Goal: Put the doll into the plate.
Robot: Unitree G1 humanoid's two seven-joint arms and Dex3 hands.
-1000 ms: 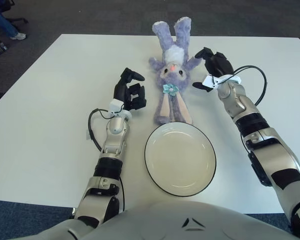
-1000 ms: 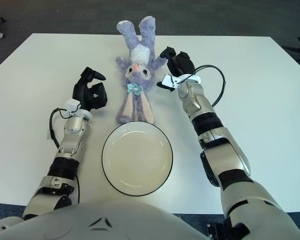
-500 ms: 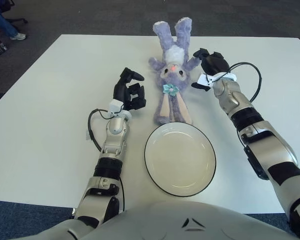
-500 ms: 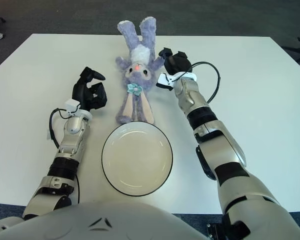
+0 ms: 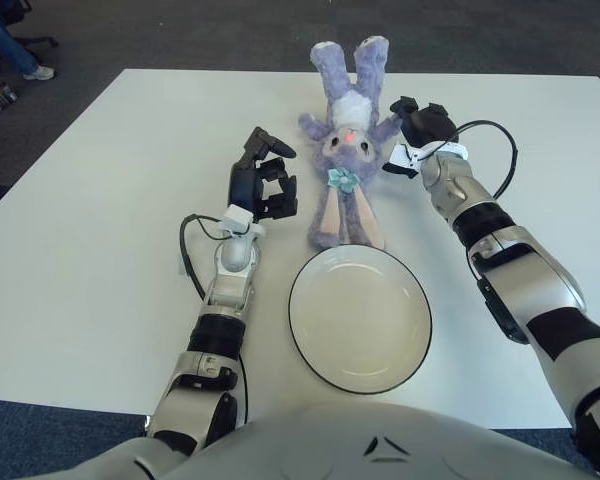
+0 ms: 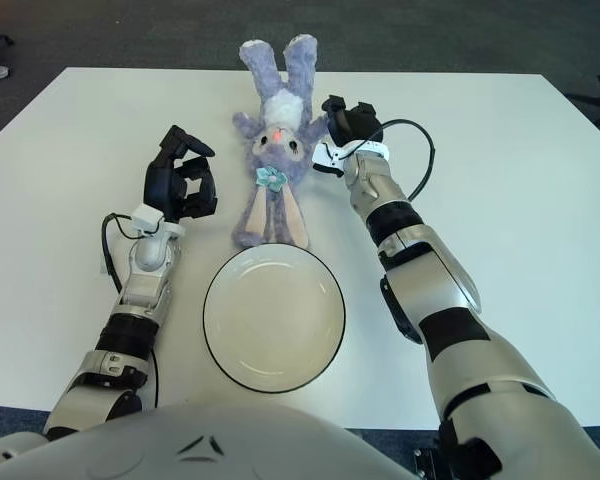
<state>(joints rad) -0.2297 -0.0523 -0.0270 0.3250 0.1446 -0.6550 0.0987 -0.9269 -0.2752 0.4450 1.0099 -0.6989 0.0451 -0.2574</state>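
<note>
Purple rabbit doll [image 5: 345, 150] lying on the white desk [image 5: 100, 220], its near end just beyond the empty plate [image 5: 360, 317]. Right hand [image 5: 423, 128], fingers spread wide and holding nothing, sits beside the doll's right arm; left hand [image 5: 263, 185], fingers loosely bent and empty, hangs just left of it. Risk: a one-sided grip on a limp limb may let the doll sag and drag the plate. Since the earlier frame, both hands have edged closer to the doll.
</note>
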